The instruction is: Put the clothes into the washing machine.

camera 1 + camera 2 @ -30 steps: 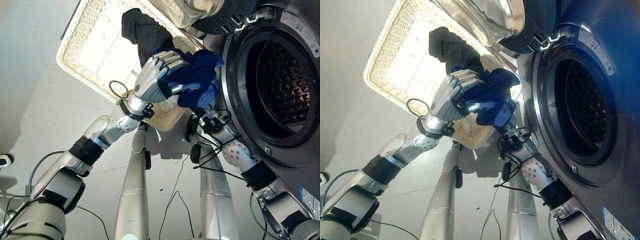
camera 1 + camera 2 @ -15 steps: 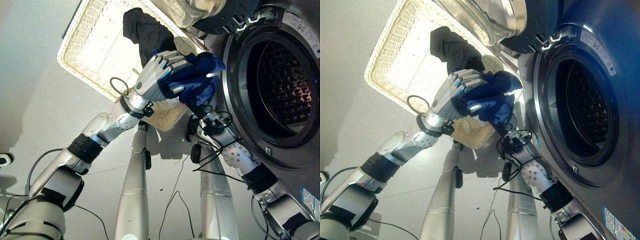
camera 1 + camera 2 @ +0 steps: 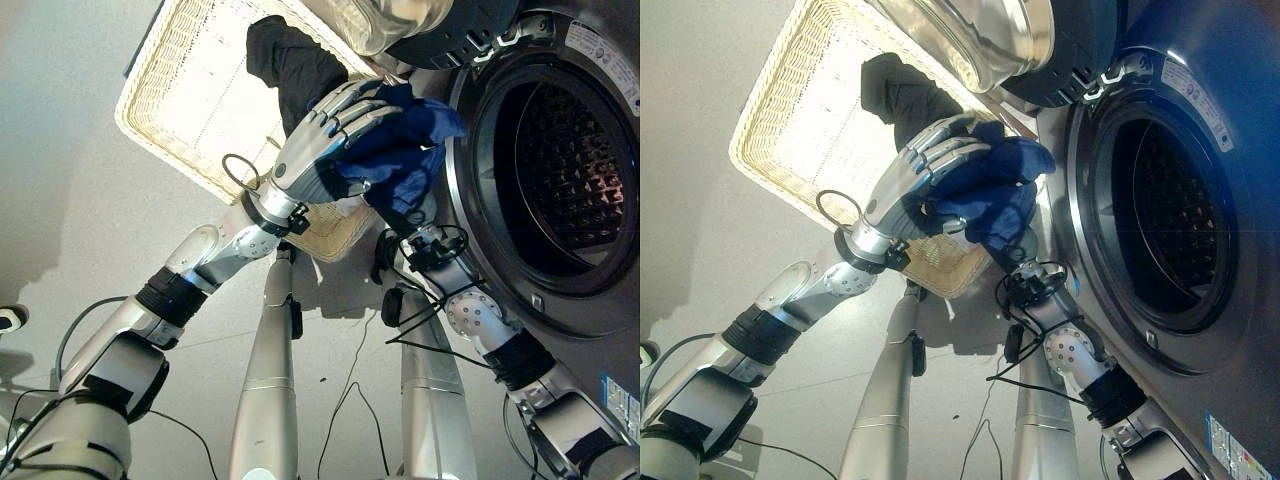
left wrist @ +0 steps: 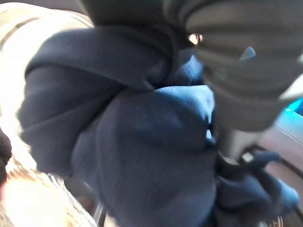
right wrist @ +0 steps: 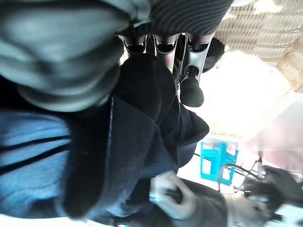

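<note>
Left hand [image 3: 318, 150]: opening over bunched dark blue cloth garment [image 3: 405, 150].
Right hand [image 5: 189, 71]: clutching same garment from beneath.
Black garment [image 3: 290, 60]: in pale wicker basket [image 3: 180, 90].
Washing machine round door opening [image 3: 560, 170]: beside bundle.

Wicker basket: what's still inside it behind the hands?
A black garment lies at the wicker basket's far end. The left hand and blue garment cover part of its right side.

Strong light washed out the wicker basket [image 3: 190, 90] floor, nearly white in both eye views and glaring in the wrist views. The washing machine drum [image 3: 560, 160] stayed dim. Soft shadows lay on the grey floor [image 3: 70, 200]. The blue garment [image 4: 142, 142] appeared blurred up close.
</note>
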Robot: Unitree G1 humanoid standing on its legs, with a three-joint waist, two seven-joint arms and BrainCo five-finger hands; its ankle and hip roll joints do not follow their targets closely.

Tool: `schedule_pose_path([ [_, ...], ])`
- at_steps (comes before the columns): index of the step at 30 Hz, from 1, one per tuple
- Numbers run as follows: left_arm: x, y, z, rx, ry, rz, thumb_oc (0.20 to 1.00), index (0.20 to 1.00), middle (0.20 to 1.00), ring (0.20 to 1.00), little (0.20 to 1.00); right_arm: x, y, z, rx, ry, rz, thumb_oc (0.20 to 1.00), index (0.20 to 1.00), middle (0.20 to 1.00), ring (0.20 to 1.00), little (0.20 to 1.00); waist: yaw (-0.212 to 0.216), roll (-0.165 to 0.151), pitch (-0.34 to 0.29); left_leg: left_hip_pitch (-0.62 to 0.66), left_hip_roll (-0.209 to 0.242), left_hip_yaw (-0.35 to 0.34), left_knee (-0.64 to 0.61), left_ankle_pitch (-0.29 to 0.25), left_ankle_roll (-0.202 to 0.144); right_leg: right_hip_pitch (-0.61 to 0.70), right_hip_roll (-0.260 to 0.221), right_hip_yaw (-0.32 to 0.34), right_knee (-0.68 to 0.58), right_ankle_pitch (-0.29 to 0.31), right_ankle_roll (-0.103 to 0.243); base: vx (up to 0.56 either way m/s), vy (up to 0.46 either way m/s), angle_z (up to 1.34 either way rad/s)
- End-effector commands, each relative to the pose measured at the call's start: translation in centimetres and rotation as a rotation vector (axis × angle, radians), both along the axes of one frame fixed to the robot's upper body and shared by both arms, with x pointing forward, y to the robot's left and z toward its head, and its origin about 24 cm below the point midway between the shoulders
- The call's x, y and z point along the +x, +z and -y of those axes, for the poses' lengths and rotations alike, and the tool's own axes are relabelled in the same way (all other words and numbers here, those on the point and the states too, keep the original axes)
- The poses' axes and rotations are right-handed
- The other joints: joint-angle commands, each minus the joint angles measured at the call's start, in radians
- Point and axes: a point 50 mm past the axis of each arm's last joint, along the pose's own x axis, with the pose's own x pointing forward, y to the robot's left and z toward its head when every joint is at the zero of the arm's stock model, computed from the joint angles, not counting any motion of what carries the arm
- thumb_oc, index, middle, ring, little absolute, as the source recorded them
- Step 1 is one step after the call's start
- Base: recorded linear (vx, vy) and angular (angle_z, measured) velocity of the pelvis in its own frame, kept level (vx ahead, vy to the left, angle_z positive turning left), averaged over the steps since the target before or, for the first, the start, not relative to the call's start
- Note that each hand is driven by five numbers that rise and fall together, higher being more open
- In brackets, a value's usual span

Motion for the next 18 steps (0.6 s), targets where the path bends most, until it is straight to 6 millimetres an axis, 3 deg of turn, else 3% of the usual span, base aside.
schedule_pose_path([
  [1, -1.9, 0.2, 1.6, -0.143, -0.200, -0.105, 1.000, 1.000, 1.000, 1.000, 1.000, -1.7, 4.0, -0.7, 0.138, 0.075, 0.201, 0.200, 0.200, 0.200, 0.200, 0.200, 0.005, -0.011, -0.025, -0.008, -0.052, 0.058, 0.116, -0.138, 0.008, 0.057, 0.023, -0.036, -0.292, 0.244, 0.144, 0.00, 0.000, 0.00],
  [5, -2.3, -0.1, 1.0, -0.305, -0.280, -0.154, 1.000, 1.000, 1.000, 1.000, 1.000, -1.6, 3.8, -0.3, 0.171, 0.030, 0.206, 0.200, 0.200, 0.200, 0.200, 0.200, 0.012, -0.012, -0.025, -0.009, -0.054, 0.055, 0.114, -0.139, 0.011, 0.056, 0.020, -0.042, -0.290, 0.243, 0.145, 0.00, 0.000, 0.00],
  [9, -2.9, -0.2, 1.1, -0.322, -0.316, -0.144, 1.000, 1.000, 1.000, 1.000, 1.000, -1.6, 4.1, 0.0, 0.193, -0.021, 0.211, 0.200, 0.200, 0.200, 0.200, 0.200, 0.016, -0.013, -0.025, -0.008, -0.060, 0.050, 0.111, -0.138, 0.013, 0.059, 0.021, -0.045, -0.292, 0.244, 0.143, 0.00, 0.000, 0.00],
  [14, -3.2, 0.0, 0.5, -0.359, -0.309, -0.119, 1.000, 1.000, 1.000, 1.000, 1.000, -1.4, 4.2, 1.4, 0.232, -0.089, 0.210, 0.200, 0.200, 0.200, 0.200, 0.200, 0.018, -0.013, -0.025, 0.002, -0.063, 0.047, 0.109, -0.138, 0.014, 0.070, 0.022, -0.046, -0.296, 0.245, 0.142, 0.00, 0.000, 0.00],
  [18, -2.9, 0.1, -1.2, -0.538, -0.256, -0.050, 1.000, 1.000, 1.000, 1.000, 1.000, -1.1, 3.7, 2.1, 0.232, -0.131, 0.180, 0.200, 0.200, 0.200, 0.200, 0.200, 0.016, -0.013, -0.025, 0.002, -0.061, 0.049, 0.112, -0.140, 0.016, 0.067, 0.023, -0.043, -0.289, 0.243, 0.139, 0.00, 0.000, 0.00],
])
